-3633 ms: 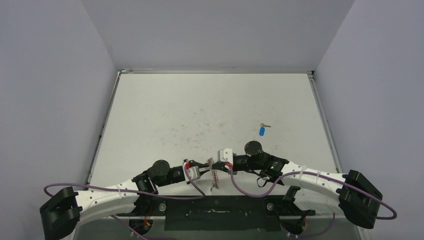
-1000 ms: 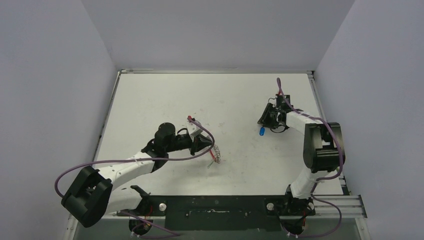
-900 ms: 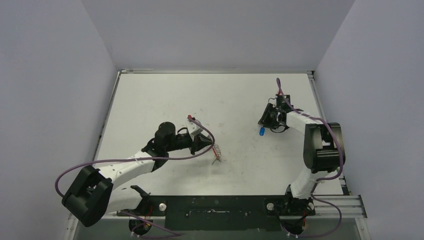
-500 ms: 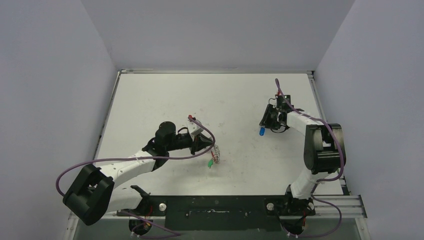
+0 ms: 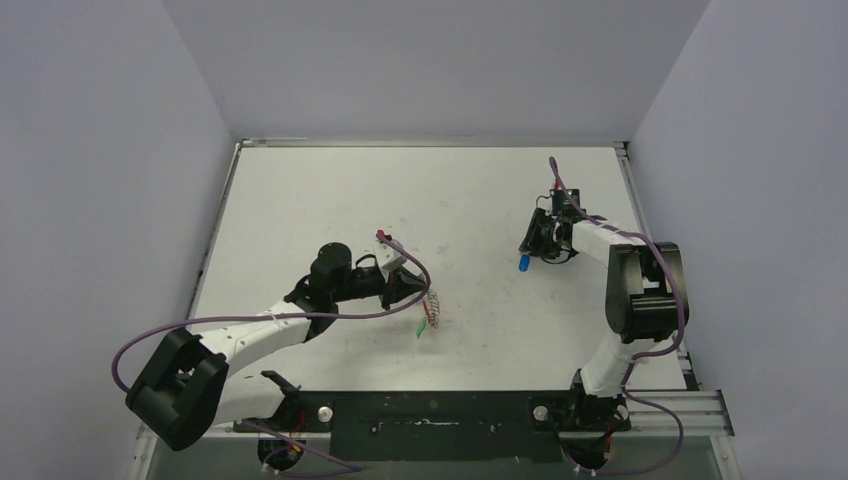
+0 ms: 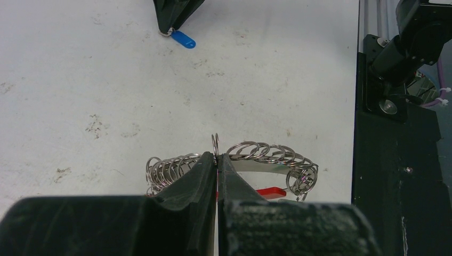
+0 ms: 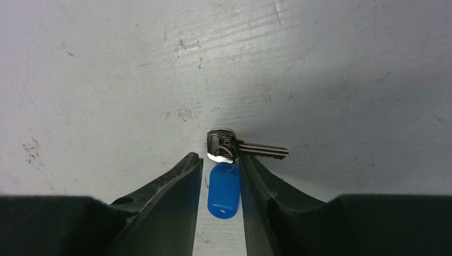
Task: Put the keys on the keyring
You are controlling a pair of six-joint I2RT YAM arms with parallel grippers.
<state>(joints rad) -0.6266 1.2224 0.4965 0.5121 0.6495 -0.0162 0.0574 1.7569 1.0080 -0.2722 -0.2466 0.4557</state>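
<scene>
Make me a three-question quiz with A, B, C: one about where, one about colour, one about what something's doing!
1. Where is the silver key?
A. on the table by the right gripper's fingertips
B. in the air
C. inside a box
2. What colour is its tag?
A. yellow
B. blue
C. black
3. The left gripper is:
A. wide open
B. out of sight
C. shut on the keyring
Answers: A, it lies flat on the white surface; B, blue shows in the right wrist view; C, its jaws pinch the ring.

Left end effector [image 6: 217, 161] pinched, right [image 7: 220, 162] ajar.
</scene>
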